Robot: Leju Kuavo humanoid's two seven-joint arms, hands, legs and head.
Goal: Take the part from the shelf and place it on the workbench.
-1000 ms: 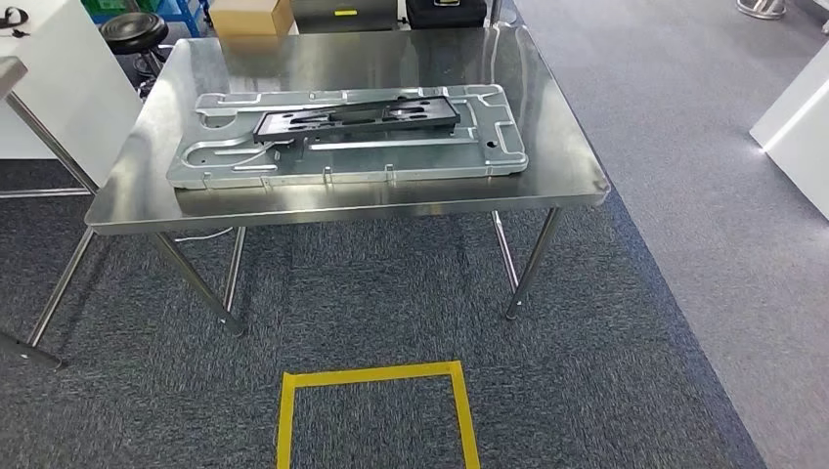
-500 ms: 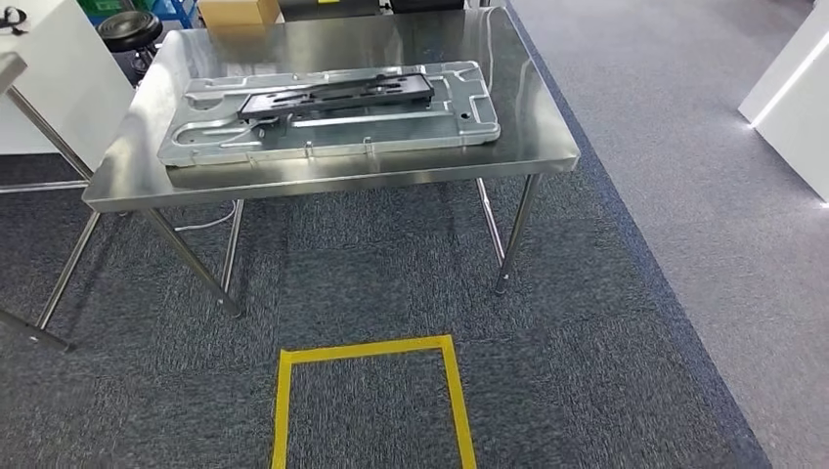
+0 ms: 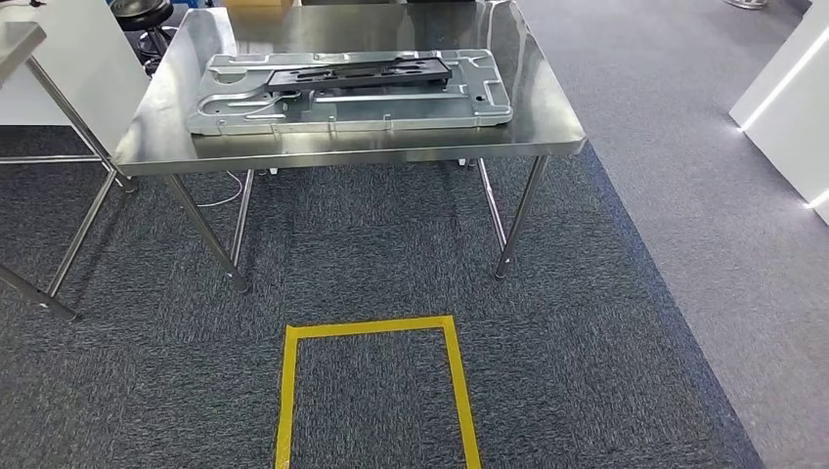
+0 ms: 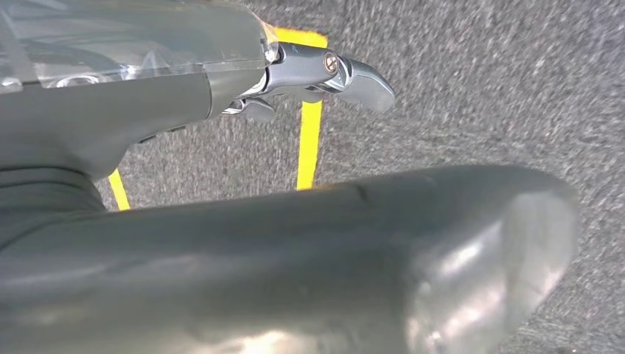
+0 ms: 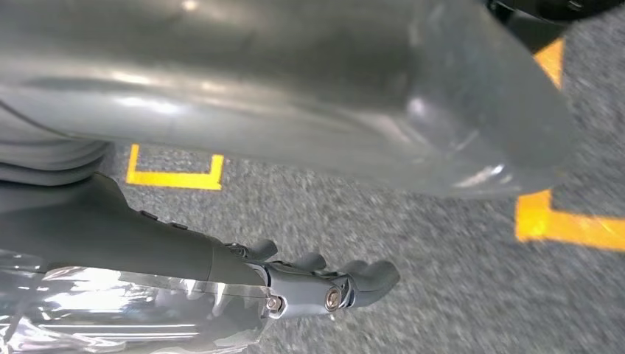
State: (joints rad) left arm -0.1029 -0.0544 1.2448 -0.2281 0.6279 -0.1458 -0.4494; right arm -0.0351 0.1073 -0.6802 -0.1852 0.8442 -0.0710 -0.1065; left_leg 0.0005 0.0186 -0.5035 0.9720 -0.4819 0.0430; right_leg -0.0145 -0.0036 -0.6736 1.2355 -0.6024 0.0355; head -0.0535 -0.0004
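Note:
A steel workbench stands ahead of me in the head view. On it lies a large silver sheet-metal panel, and a flat black part rests on the panel's far side. Both arms hang down over the carpet. My left hand has its fingers stretched out with nothing in them. My right hand is likewise extended and holds nothing. Neither hand is near the workbench.
A yellow tape square marks the dark carpet in front of the workbench. A second steel table stands at the left, with a black stool behind. A white cabinet sits at the right on lighter grey floor.
The whole picture has shifted: the camera moved, so the workbench now sits higher in the view. The panel and black part have not moved on the bench.

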